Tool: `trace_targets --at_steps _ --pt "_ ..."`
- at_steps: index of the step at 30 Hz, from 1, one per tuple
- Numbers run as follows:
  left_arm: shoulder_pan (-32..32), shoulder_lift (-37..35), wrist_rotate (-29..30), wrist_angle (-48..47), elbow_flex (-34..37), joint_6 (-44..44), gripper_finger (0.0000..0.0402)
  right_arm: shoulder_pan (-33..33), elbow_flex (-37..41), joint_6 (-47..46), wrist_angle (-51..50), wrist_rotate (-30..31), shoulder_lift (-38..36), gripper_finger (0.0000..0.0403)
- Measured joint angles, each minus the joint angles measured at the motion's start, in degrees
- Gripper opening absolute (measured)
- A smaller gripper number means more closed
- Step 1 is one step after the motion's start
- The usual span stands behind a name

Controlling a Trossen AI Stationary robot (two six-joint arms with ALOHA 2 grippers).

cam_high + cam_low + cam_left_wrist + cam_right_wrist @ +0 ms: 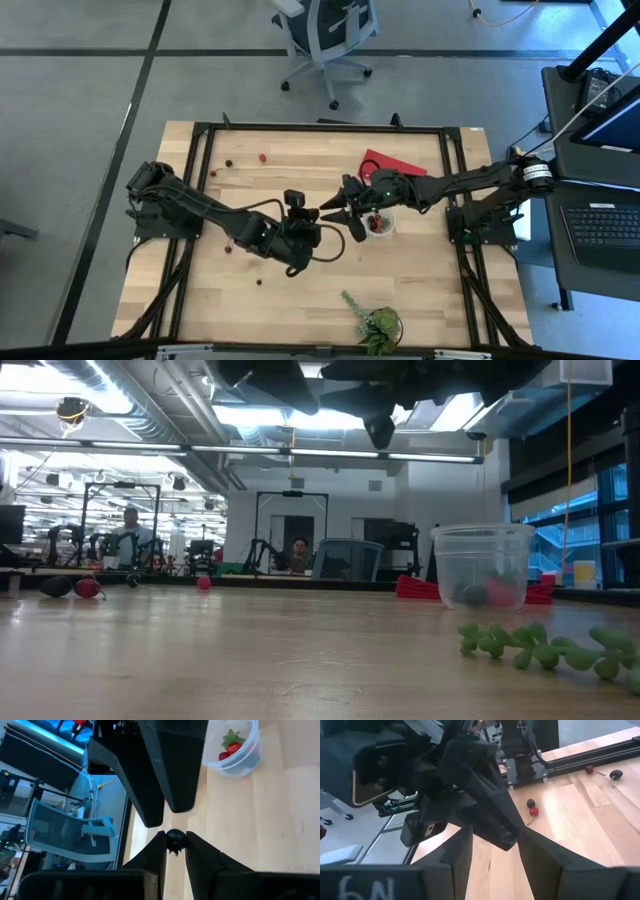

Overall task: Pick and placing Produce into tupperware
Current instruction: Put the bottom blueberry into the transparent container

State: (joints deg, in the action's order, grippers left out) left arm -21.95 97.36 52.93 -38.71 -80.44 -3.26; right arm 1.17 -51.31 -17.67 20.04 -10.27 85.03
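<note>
Near the centre of the high view, the left gripper (322, 216) pinched a small dark round berry (175, 840) between its fingertips. The right gripper (343, 207) met it there, its fingers spread apart around the left fingertips. Just right of them stood the small round clear plastic cup (379, 224), holding a bright red strawberry (231, 742). More tiny red and dark fruits (532, 807) lay on the wooden table (420, 285) towards its upper left.

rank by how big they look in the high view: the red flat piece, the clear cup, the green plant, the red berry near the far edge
1. Green plant and red flat piece: similar, too close to rank.
2. Clear cup, partly covered by the right gripper.
3. Red berry, by far the smallest.
</note>
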Motion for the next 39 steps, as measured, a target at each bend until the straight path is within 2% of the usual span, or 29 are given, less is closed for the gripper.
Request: trace_targets --at_steps 19,25,39 --pt "-0.51 0.00 -0.50 3.42 0.00 -2.84 0.0053 -0.13 0.00 1.45 -0.19 -0.15 0.16 0.0158" --pt "-1.20 -0.09 -1.17 5.07 -0.15 -2.26 0.0053 -0.25 -0.02 1.71 -0.19 1.79 0.27 0.0158" --pt "-1.42 -0.02 2.43 5.99 -0.12 -4.18 0.0053 -0.11 -0.02 -0.13 0.00 2.32 0.22 0.0158"
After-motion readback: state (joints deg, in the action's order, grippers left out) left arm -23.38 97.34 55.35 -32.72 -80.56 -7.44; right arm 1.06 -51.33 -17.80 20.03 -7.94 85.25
